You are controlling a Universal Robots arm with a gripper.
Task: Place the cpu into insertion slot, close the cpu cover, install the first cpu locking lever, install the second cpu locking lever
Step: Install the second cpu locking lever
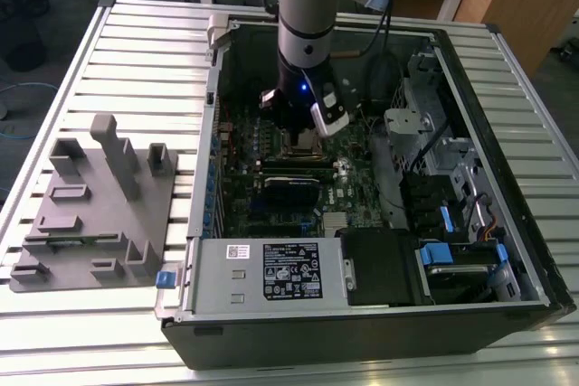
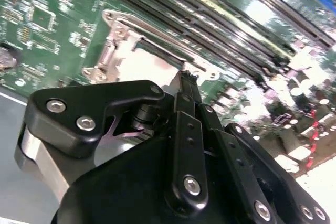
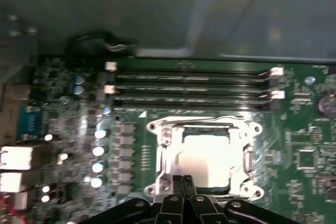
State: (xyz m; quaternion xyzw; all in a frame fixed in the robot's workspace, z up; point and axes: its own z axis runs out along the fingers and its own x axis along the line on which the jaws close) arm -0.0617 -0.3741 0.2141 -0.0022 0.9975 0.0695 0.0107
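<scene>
Green circuit board [image 3: 294,145] fills the floor of an open computer case [image 1: 507,70] lying on a ribbed metal desk [image 1: 136,51]. In the exterior view the arm [image 1: 308,6] reaches straight down into the case, with the gripper [image 1: 303,137] low over the board at the socket. In the first wrist view the insertion slot [image 3: 165,148] sits just beside the long black memory slots [image 3: 189,85], and the cpu [image 3: 206,156] lies flat in it, its pale metal top showing through the window of the cpu cover [image 3: 239,153], which lies down over it. The gripper [image 3: 184,182] shows its black fingers [image 3: 177,181] pressed together, closed on nothing, with the tips at the near edge of the socket frame (whether they touch it I cannot tell). In the second wrist view the gripper [image 2: 186,80] points at the same silver frame [image 2: 113,51]. On the exterior view's left, a grey fixture block [image 1: 90,205] rests on the desk, close beside the case.
</scene>
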